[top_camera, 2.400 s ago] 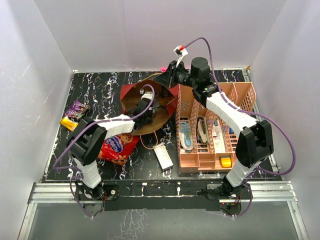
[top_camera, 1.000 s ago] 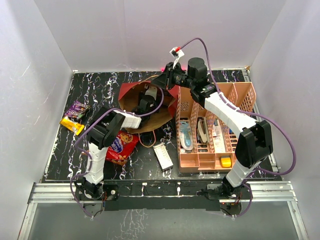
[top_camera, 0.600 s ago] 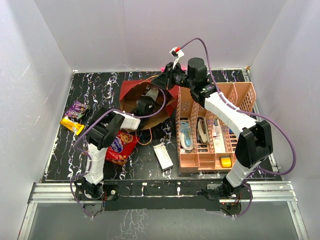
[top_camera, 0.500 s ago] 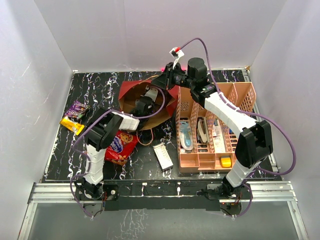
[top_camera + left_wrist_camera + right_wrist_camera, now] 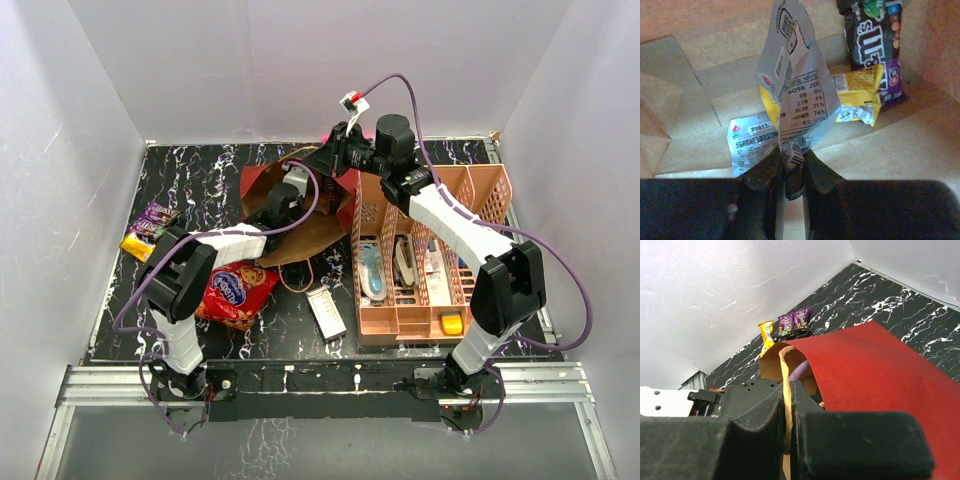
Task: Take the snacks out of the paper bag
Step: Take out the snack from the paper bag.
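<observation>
At the far left of the table (image 5: 210,170) a purple packet (image 5: 157,214) and an orange-yellow packet (image 5: 135,246) lie side by side, out of the bag. Nearer the arms, a crinkly red cookie bag (image 5: 238,290) with a blue logo lies flat by the left arm.

The paper bag (image 5: 312,228) sits mid-table, dark red outside and brown kraft inside, with its mouth open. The left end effector (image 5: 790,167) reaches inside it, its fingers pinched tight on the lower crimped edge of a silver wrapper (image 5: 792,85), which stands up crumpled and shows a printed nutrition table and a yellow patch. On the bag's floor behind lie a second silver wrapper (image 5: 752,142), a yellow packet (image 5: 855,100) and a dark candy packet (image 5: 872,40) with a purple end.

The right end effector (image 5: 788,390) is clamped on the bag's tan cord handle (image 5: 785,365), at the bag's far rim.

A small white box (image 5: 326,312) lies just left of the pink rack (image 5: 480,190), whose slots hold stationery and a yellow block (image 5: 452,323).
</observation>
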`<state>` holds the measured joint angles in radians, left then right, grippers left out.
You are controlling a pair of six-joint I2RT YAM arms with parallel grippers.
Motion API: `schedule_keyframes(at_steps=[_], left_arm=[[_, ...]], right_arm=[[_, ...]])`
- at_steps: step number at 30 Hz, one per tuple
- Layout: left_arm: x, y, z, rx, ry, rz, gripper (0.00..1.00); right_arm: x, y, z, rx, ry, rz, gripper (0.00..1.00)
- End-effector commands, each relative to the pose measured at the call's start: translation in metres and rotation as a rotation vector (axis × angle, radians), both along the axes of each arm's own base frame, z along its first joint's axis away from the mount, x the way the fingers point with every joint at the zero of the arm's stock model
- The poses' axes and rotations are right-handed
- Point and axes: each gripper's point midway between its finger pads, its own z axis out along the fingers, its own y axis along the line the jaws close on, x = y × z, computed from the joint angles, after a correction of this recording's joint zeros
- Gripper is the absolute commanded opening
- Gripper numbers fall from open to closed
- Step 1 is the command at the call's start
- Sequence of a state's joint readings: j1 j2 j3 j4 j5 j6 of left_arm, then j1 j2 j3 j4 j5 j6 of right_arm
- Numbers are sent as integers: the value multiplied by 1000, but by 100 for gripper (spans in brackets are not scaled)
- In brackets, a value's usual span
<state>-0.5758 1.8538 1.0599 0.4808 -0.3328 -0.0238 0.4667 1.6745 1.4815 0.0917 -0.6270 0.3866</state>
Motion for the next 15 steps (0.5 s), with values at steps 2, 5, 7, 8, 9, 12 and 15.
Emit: schedule_keyframes(at_steps=[2, 5, 7, 8, 9, 12, 15], left_arm=[[-16, -8, 36, -103, 13, -49, 0], [-28, -16, 44, -151, 61, -89, 0], [-38, -19, 50, -183, 88, -118, 0], [-44, -20, 51, -195, 106, -128, 0], [-51, -20, 53, -207, 123, -141, 0], [-76, -19, 63, -244, 157, -190, 0], [-107, -17, 76, -281, 173, -264, 0]], right_arm=[[-4, -4, 39, 39, -101, -8, 8], [-5, -6, 42, 37, -112, -16, 8], [-4, -7, 42, 35, -117, -26, 8], [-4, -7, 43, 35, -120, -29, 8], [-4, -8, 44, 35, -122, -32, 8], [0, -9, 44, 33, -121, -52, 8], [7, -15, 44, 27, -115, -106, 8]])
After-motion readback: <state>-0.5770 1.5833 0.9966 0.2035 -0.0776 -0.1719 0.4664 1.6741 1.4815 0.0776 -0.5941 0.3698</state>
